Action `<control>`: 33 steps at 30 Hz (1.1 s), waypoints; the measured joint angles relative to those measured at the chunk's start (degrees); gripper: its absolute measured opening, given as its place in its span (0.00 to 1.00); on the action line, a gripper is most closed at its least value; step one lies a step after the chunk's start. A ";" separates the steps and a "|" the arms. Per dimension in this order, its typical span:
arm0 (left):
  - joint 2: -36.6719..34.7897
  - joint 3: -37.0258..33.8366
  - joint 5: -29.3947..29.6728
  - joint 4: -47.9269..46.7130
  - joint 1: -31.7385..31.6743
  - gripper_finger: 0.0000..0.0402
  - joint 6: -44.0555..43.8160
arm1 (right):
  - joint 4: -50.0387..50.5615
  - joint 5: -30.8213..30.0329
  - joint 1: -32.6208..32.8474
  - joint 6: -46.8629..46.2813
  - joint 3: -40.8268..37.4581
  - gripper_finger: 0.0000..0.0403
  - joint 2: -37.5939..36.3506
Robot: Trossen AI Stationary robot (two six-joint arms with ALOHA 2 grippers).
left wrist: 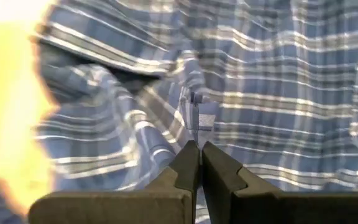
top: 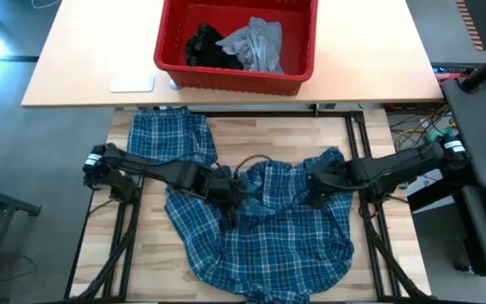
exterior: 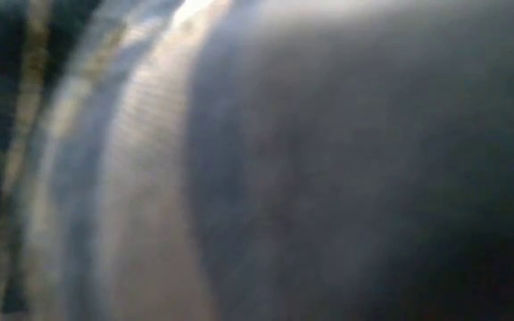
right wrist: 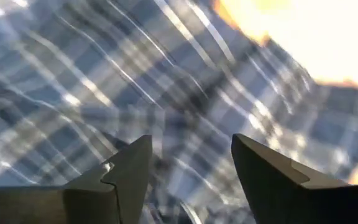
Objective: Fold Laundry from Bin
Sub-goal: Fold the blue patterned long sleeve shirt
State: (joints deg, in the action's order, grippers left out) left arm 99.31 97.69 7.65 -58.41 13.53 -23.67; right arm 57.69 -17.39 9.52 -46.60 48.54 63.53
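Note:
The blue-and-white plaid shirt [top: 268, 245] lies crumpled over the wooden table [top: 369, 143], one part reaching to the far left corner [top: 163, 135]. My left gripper [top: 230, 203] is over the shirt's middle, shut on it [left wrist: 199, 149]. My right gripper [top: 315, 192] stands open just above the shirt's right part [right wrist: 191, 162], nothing between its fingers. The red bin [top: 167, 34] stands on the far table and holds a light grey T-shirt [top: 260, 46] and a black garment [top: 209, 46]. Cloth close to the lens fills the low view. My left gripper pinches a raised fold of the plaid shirt [left wrist: 193, 124] between its two fingertips, next to a small white label. The fingers slant down from the table's left side. The cloth rises in a ridge to the fingertips; the rest of the shirt lies on the table.
A flat white object [top: 132, 82] lies on the far table left of the bin. Cables and equipment [top: 429, 131] sit off the table's right edge. Bare wood shows along the far edge and at the near corners.

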 joint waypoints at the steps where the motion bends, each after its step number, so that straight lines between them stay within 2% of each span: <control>1: -0.02 2.01 1.73 -2.48 -0.22 0.00 0.63 | 0.54 0.25 -1.25 -2.01 -1.74 0.55 -0.97; 6: -0.04 10.55 13.41 -18.37 -2.66 0.00 0.60 | -7.00 6.55 -11.18 -5.36 -11.70 0.54 -3.91; 9: -0.07 14.53 22.28 -27.01 -6.27 0.00 -2.12 | -8.35 5.54 -17.84 -6.85 -13.77 0.52 -3.46; 11: -0.19 15.93 25.22 -27.48 -10.05 0.00 -2.57 | -7.74 1.28 -22.42 -5.94 -13.60 0.51 -2.93; 14: -0.17 15.66 27.41 -22.34 -16.26 0.00 -0.56 | -7.64 -6.00 -29.84 -1.47 -10.16 0.50 -2.62; 18: -0.11 13.77 27.79 -16.54 -24.40 0.00 1.54 | -7.95 -6.80 -35.63 7.38 -2.98 0.50 -4.52; 21: -0.11 12.36 28.10 -16.93 -30.00 0.00 -0.59 | -7.50 -3.34 -35.68 11.88 -0.06 0.50 -7.83; 25: -0.25 10.02 29.11 -18.75 -35.18 0.00 -3.41 | -6.77 14.21 -33.84 11.55 -1.64 0.50 -11.36; 26: -0.26 9.37 28.91 -18.64 -35.84 0.00 -3.44 | -6.36 16.97 -32.44 10.65 -2.57 0.50 -11.98; 30: -0.09 6.36 28.40 -18.32 -37.45 0.00 -2.82 | -4.65 19.13 -24.13 6.17 -5.52 0.50 -12.39; 33: 0.02 4.87 27.73 -16.97 -38.37 0.00 -2.30 | -6.59 24.00 -18.25 2.94 -6.87 0.50 -10.12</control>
State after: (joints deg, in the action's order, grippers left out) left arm 99.33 102.56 35.38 -75.39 -24.83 -25.97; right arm 51.10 6.61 -8.73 -43.66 41.67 53.41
